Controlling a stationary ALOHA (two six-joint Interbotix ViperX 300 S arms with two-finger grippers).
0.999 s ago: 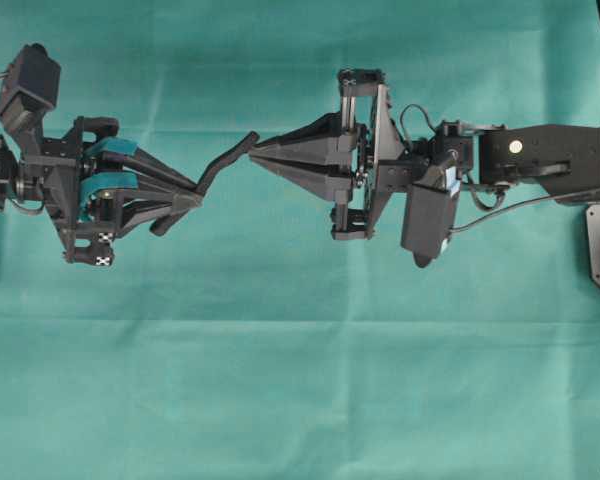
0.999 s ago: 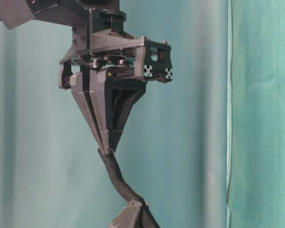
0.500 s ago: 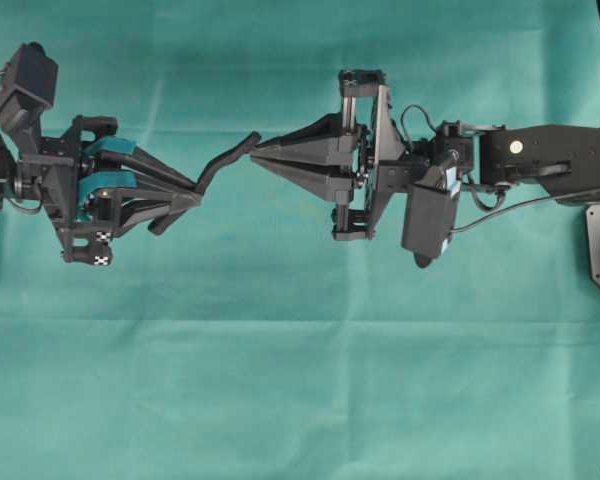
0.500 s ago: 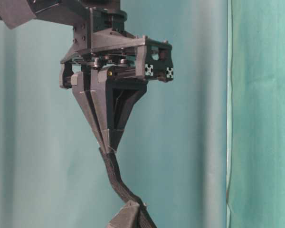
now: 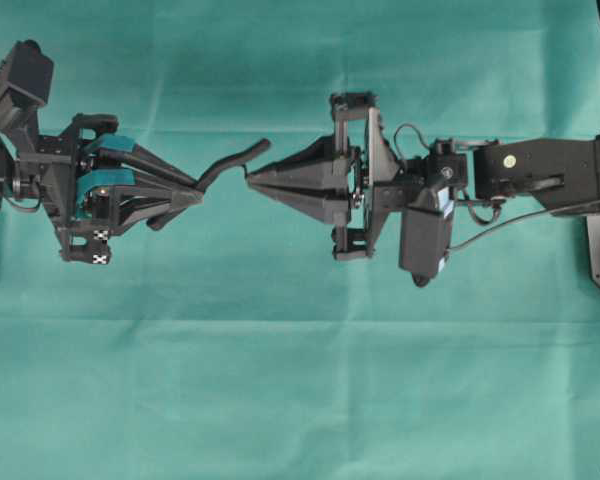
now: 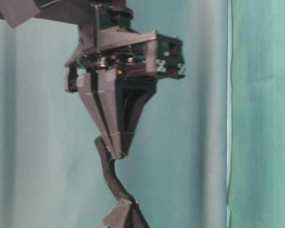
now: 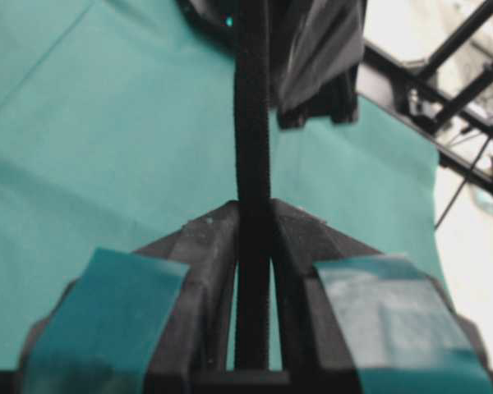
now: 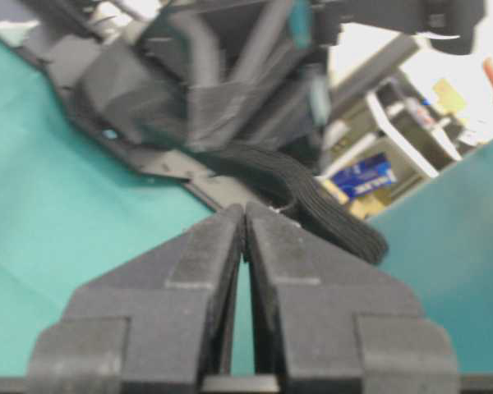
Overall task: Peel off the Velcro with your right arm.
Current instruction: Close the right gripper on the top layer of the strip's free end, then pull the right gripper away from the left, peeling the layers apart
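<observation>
The Velcro (image 5: pixel 225 162) hangs above the desk (image 5: pixel 280 400), clamped in the left fingers (image 5: pixel 185 192). The right fingers (image 5: pixel 252 176) are clenched at its free end, perhaps on nothing; pulling could miss the layer.

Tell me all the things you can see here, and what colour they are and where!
Velcro: one, black, a thin strap held up in the air between the two grippers, above the cloth.
Green cloth: one, teal green, covering the whole table under the arms.
Left gripper: one, black with teal patches, on the left of the overhead view, clamped on one end of the Velcro.
Right gripper: one, plain black with pointed fingers, reaching in from the right, fingers pressed together at the Velcro's free end; whether it has caught a layer is hard to tell.
Wrist cameras: two, black, one on the left arm, one on the right arm.
</observation>
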